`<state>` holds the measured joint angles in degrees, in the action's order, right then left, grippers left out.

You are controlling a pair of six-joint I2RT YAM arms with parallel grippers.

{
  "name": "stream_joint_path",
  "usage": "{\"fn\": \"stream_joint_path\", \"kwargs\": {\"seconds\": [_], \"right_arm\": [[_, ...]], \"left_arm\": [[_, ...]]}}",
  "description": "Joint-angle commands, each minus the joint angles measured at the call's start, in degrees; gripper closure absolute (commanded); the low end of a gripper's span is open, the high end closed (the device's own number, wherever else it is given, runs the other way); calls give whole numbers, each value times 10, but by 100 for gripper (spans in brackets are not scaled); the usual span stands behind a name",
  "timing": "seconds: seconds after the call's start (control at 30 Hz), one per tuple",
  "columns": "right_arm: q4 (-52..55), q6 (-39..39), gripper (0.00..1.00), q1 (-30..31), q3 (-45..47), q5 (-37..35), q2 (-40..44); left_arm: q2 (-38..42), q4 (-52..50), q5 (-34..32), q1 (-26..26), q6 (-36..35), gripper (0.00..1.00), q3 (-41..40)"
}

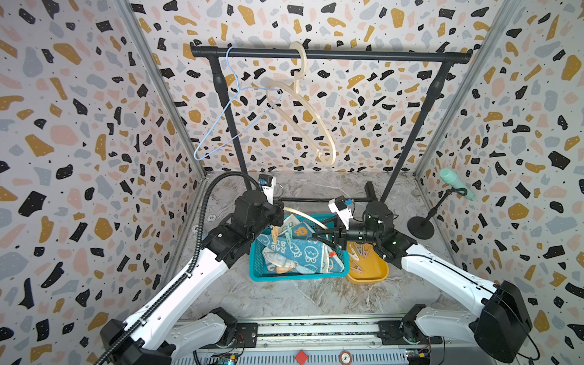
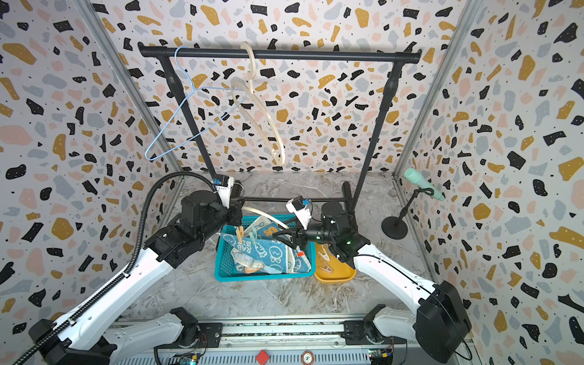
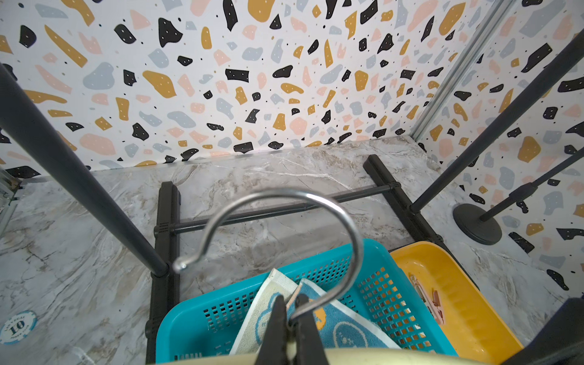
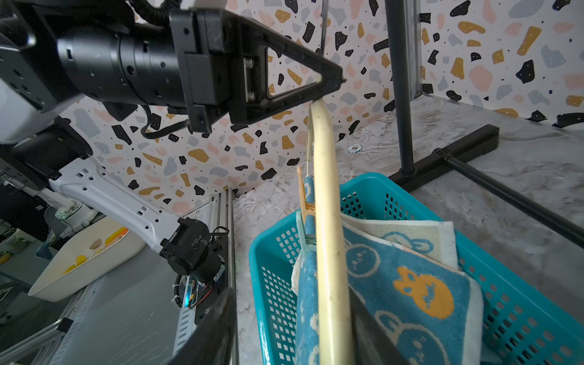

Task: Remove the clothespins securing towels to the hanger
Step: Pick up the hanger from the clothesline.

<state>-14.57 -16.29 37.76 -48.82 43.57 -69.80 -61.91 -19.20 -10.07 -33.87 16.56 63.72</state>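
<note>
Pinning the teal towel [image 1: 303, 252] to the cream hanger [image 4: 328, 240], a peach clothespin [image 1: 274, 234] and a mint clothespin [image 1: 288, 236] are sitting side by side above the basket [image 1: 297, 277]. The left gripper [image 3: 292, 313] is pinching the hanger's metal hook [image 3: 278, 191] tight. The right gripper [image 4: 289, 297] is standing open, its fingers straddling the hanger arm and gripping nothing. Best approach, probably: squeezing a pin's tail ends squarely and lifting straight off while the left is steadying the hanger. Pin tips are hiding in cloth. The other towels are lying crumpled below, hard to separate, and the pins in the yellow tray [image 1: 379, 271] are too small to count.
</note>
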Motion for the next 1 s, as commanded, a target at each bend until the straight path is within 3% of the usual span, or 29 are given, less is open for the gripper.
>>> {"fn": "stream_joint_path", "kwargs": {"seconds": [0.0, 0.3, 0.53, 0.97], "right_arm": [[-4, 5, 44, 2, -14, -20, 23], [26, 11, 39, 0, -2, -82, 82], [35, 15, 38, 6, -7, -89, 109], [75, 59, 38, 125, -31, -159, 79]], "left_arm": [[18, 36, -14, -3, 10, 100, 0], [20, 37, -22, -2, 14, 100, -3], [18, 37, -21, -2, 28, 100, -5], [7, 23, -20, -3, 52, 100, 5]]}}
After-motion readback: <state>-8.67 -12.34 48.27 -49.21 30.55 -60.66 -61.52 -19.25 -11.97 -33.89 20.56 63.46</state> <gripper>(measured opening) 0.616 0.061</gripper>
